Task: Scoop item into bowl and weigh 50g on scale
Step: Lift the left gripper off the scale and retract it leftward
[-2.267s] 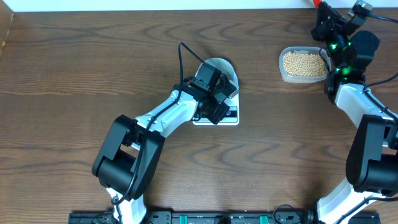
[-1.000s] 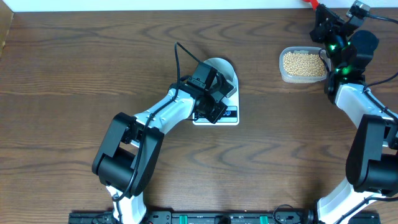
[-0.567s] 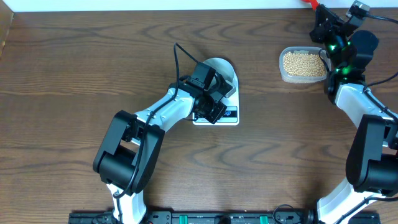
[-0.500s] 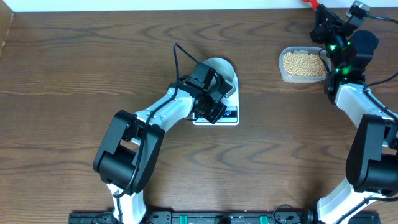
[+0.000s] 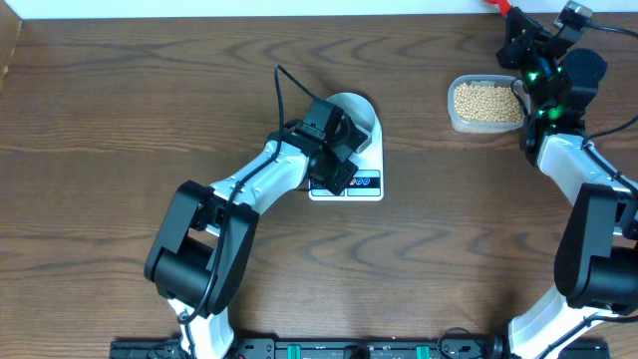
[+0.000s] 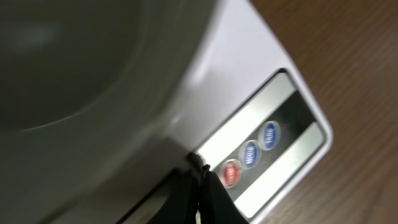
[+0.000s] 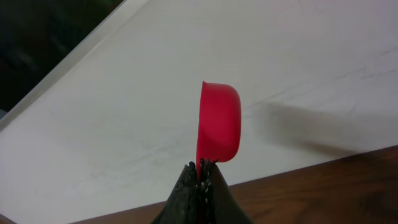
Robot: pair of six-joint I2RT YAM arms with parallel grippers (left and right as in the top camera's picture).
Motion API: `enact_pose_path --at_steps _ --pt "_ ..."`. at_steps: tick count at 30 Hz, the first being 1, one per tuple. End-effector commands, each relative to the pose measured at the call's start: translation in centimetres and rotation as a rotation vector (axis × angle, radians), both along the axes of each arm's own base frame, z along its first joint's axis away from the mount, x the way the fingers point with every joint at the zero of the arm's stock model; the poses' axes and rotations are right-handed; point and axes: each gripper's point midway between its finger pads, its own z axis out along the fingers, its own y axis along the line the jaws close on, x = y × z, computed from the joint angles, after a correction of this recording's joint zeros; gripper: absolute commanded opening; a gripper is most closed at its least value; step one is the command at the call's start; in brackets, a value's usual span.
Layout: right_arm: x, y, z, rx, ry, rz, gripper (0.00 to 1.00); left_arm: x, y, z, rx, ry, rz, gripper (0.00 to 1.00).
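Left gripper, shut and empty, points its tips at the front panel of the scale, just beside the red button; whether they touch it I cannot tell. On the scale sits the bowl, seemingly empty. Well to the right lies the tub, full of beans. Right gripper, closed on the handle of the red scoop, hangs just beyond the tub's far right corner. The scoop runs in line with the fingers. That arm is much the nearer, and the beans lie near-left of it.

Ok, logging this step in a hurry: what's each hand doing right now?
Left hand: closed, empty, tips by the scale's buttons.
Right hand: closed on a red scoop.
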Motion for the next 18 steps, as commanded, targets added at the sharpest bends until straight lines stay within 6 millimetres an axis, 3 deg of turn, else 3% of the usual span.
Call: enact_pose_path --at_steps 1,9,12,14,18 --pt "0.1 -0.1 1.2 -0.027 -0.033 0.001 0.01 0.3 0.7 2.1 -0.004 -0.045 0.018 0.07" --pt "0.1 -0.1 1.2 -0.031 -0.035 0.001 0.01 -2.5 -0.3 8.1 -0.133 -0.035 -0.033 0.08" --pt "0.1 -0.1 1.2 -0.031 -0.034 0.002 0.01 -2.5 -0.1 9.6 -0.147 -0.070 -0.030 0.08" --pt "0.1 0.0 1.2 -0.030 -0.033 0.007 0.01 -1.1 0.5 10.6 -0.147 -0.137 -0.003 0.07" --pt "-0.4 1.7 1.2 -0.026 -0.032 0.111 0.01 5.6 5.2 14.0 -0.084 -0.407 0.184 0.08"
